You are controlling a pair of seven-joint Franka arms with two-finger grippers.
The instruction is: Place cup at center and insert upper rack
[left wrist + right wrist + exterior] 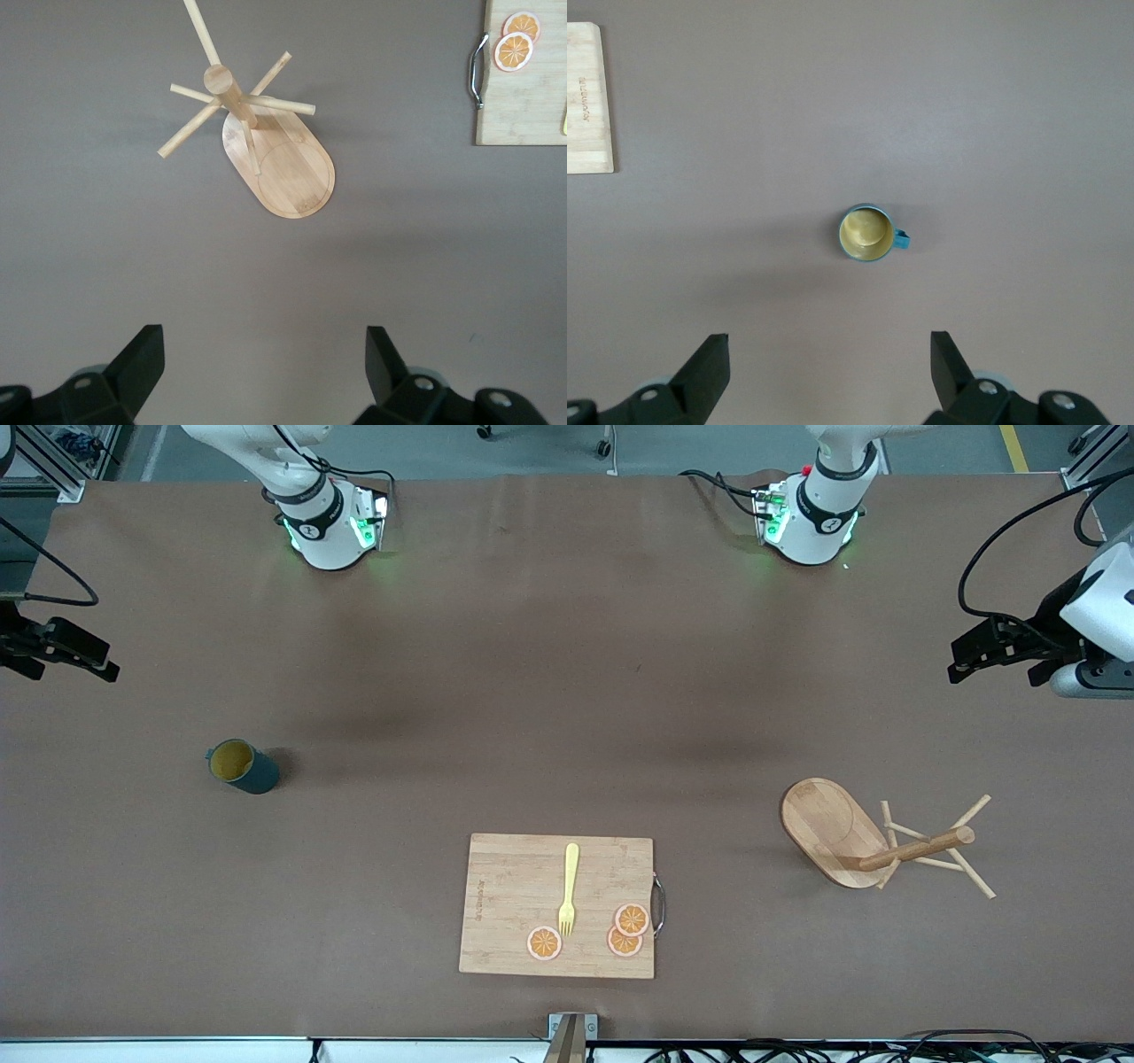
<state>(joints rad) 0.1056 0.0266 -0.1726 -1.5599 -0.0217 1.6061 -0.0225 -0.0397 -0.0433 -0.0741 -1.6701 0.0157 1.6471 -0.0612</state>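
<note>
The dark teal cup (241, 766) with a yellow inside stands upright on the brown table toward the right arm's end; it also shows in the right wrist view (866, 233). The wooden upper rack (850, 833) stands upright on its base toward the left arm's end, its post and pegs up in the air; it also shows in the left wrist view (283, 159). My right gripper (66, 655) (830, 345) is open and empty, high above the table near the cup. My left gripper (988, 660) (263, 341) is open and empty, high above the table near the rack.
A rectangular wooden cutting board (505, 886) lies near the table's front edge at the middle, with a yellow fork (568, 887) and three orange slices (629, 928) on it. The board's edge shows in both wrist views (523, 97) (586, 97).
</note>
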